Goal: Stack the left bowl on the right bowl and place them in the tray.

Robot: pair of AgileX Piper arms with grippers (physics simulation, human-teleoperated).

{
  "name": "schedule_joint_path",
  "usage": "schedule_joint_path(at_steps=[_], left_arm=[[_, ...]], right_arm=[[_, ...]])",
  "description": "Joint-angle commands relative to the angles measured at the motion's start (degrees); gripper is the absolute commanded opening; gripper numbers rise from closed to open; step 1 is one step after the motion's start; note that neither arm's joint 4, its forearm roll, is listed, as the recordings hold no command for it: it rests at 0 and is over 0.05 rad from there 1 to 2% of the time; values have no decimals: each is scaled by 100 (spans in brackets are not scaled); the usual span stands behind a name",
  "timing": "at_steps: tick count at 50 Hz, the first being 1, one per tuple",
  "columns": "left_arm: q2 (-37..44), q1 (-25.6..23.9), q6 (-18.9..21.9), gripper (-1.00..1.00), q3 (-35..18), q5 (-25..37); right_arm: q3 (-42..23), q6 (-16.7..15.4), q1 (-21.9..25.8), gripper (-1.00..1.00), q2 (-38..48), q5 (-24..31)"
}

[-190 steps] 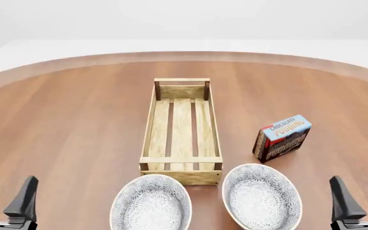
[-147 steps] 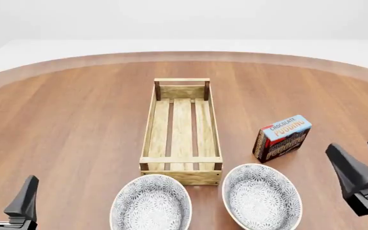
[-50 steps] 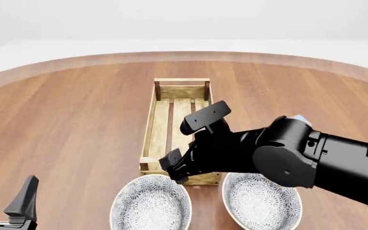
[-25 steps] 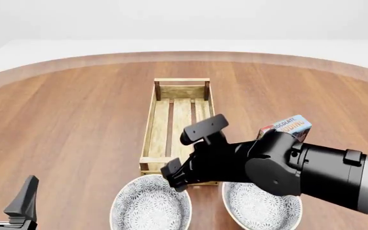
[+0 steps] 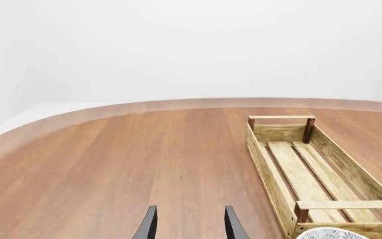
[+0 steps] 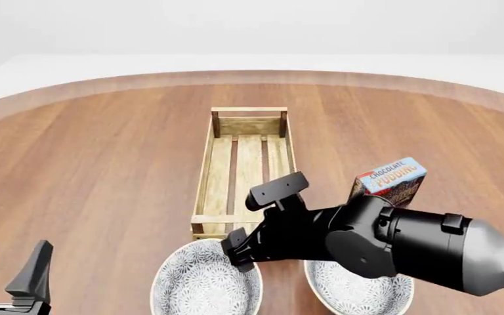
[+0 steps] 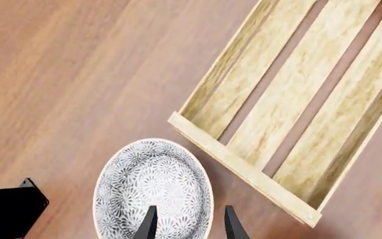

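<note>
Since half a second ago my right arm has dropped lower and drawn back toward me, so more of the pudding box (image 6: 388, 186) shows again behind it.

From the front, the right gripper (image 6: 264, 220) hangs over the near end of the tray (image 6: 207, 172), its fingers spread, one raised over the slats and one down by the far rim of the left bowl (image 6: 207, 281). I have reached across because that bowl must go onto the right bowl (image 6: 348, 290), now mostly hidden under the arm. The left gripper (image 6: 7, 269) waits open at the near left corner, out of the way.

The left wrist camera shows its fingers apart above bare table (image 5: 111, 164), with the tray off to one side.

The right wrist camera looks straight down: the fingertips stand apart over the bowl's rim, touching nothing that I can see, the tray just beyond the bowl.
</note>
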Motion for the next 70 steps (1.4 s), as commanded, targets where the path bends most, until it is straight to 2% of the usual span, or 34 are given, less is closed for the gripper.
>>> schedule_joint_path(at_steps=[1,10,22,70], left_arm=[[0,0,0,100,0,0],[0,0,0,100,0,0],[0,0,0,100,0,0],[0,0,0,100,0,0]], right_arm=[[141,103,-24,100,112,-180],[72,118,80,100,241,-176],[292,205,-78,100,189,-338],[636,754,3,100,1189,-1332]])
